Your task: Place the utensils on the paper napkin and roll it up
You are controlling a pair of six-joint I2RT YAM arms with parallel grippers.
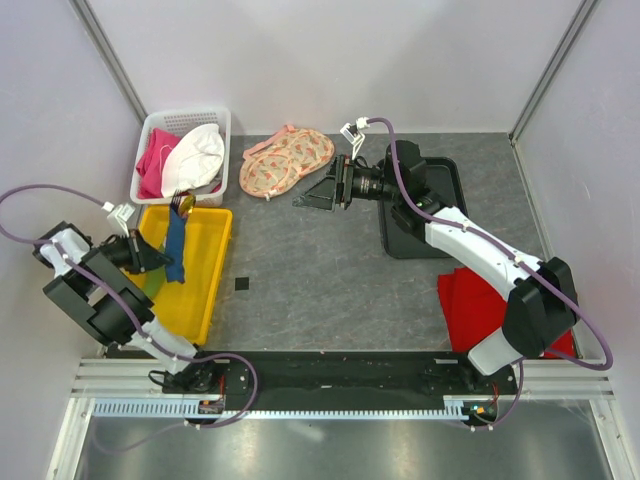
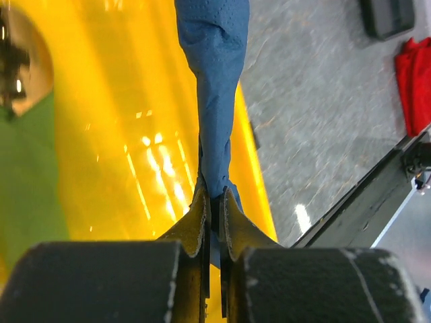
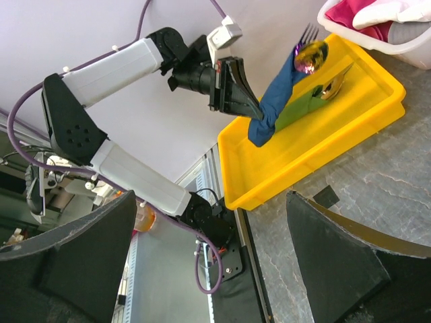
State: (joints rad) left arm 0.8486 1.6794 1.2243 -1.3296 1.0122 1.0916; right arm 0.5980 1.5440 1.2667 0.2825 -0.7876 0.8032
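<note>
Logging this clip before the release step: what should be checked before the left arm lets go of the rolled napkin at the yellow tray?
1. Left gripper shut on the paper napkin: ok.
2. Utensils inside the roll, gold heads showing at its far end: ok.
3. Roll positioned over the yellow tray: ok.
4. Roll resting on the tray floor: cannot tell.
5. Right gripper open, over the table and away from the tray: ok.
6. Landing spot free of the green item already in the tray: cannot tell.
</note>
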